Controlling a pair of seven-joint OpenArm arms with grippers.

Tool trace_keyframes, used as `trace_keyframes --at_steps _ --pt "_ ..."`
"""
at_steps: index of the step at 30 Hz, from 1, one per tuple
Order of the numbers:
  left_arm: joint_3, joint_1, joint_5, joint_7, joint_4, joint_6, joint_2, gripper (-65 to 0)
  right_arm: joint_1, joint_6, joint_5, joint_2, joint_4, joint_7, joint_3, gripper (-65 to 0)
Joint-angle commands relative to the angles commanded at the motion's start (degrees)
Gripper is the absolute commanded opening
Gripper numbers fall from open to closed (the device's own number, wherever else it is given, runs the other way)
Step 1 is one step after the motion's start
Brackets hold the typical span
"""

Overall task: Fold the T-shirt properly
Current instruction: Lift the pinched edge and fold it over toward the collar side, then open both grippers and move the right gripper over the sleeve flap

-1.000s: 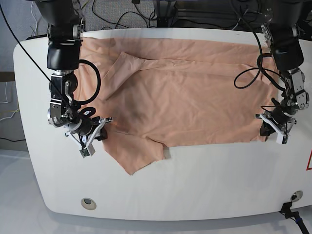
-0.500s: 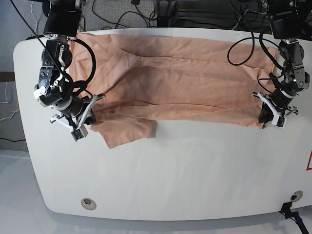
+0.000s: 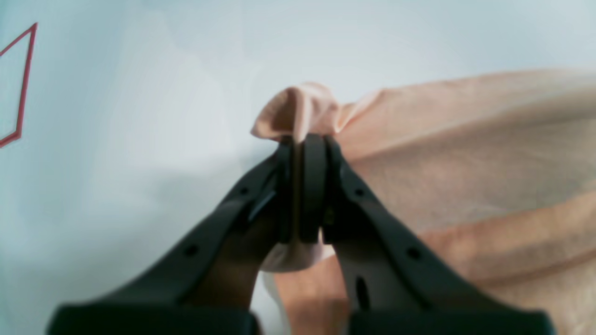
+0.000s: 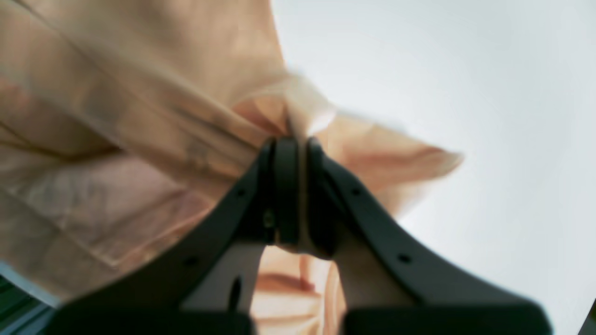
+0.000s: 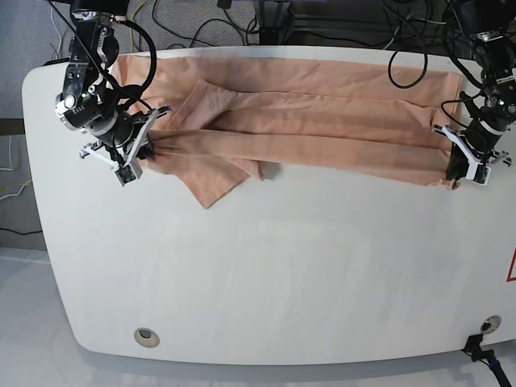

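While T-shirt [image 5: 322,121] sags between, left claw [image 3: 302,139], right claw [image 4: 291,139] pinch hem.

The T-shirt [image 5: 322,121] is a plain peach-pink all over, with no print showing on the side that faces up; its folds read as darker salmon bands, and in the wrist views the cloth turns paler, almost cream, where light catches the bunched edges. The surface [image 5: 282,274] is glossy white, taking a faint blue-grey cast in the wrist views. A thin red outline [image 3: 21,88] is marked on it near one edge. The left claw [image 3: 305,186] is matte black, and the right claw [image 4: 291,190] is the same black. Black cables [image 5: 210,20] run across the grey floor [image 5: 24,32] behind the surface.
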Motion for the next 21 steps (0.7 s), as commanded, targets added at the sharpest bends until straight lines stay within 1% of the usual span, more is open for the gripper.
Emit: trace_keyframes --at_steps 5,11,12,15,16,17,19,20,21 --pt "-0.1 2.2 0.0 0.0 0.6 0.0 -0.2 -65.0 -3.6 0.00 0.0 0.3 0.0 0.0 -0.2 -65.0" --pt "-0.1 7.2 0.1 0.1 3.3 0.0 0.0 -65.0 -6.9 0.00 0.0 0.0 0.0 0.0 -0.2 -65.0" --pt "-0.1 7.9 0.1 0.9 3.6 0.0 0.0 -65.0 -6.9 0.00 0.0 0.0 0.0 0.0 -0.2 -65.0" --pt "-0.1 8.6 0.2 5.7 4.5 0.0 -0.1 -65.0 -7.0 0.00 0.0 0.0 -0.1 0.0 -0.2 -65.0" --pt "-0.1 8.6 0.2 6.9 4.5 0.0 -0.2 -65.0 -7.0 -0.18 0.0 0.0 -0.1 0.0 -0.2 -63.1" --pt "-0.1 8.6 0.2 7.6 4.5 0.0 -0.2 -65.0 -7.0 -0.35 -0.3 0.0 -0.1 -0.1 -0.2 -59.7" --pt "-0.1 8.7 0.2 8.8 4.5 0.0 -0.3 -65.0 -7.0 -0.18 -0.4 0.1 -0.1 -0.1 -0.2 -50.3" --pt "-0.1 8.6 0.3 9.8 4.5 0.0 -0.8 -57.5 -7.0 -0.09 -0.3 0.2 -0.1 -0.1 -0.2 -45.5" --pt "-0.1 8.6 0.3 11.1 4.5 0.0 -1.5 -47.3 -7.0 -0.09 -0.1 0.3 -0.1 -0.1 -0.2 -40.5"
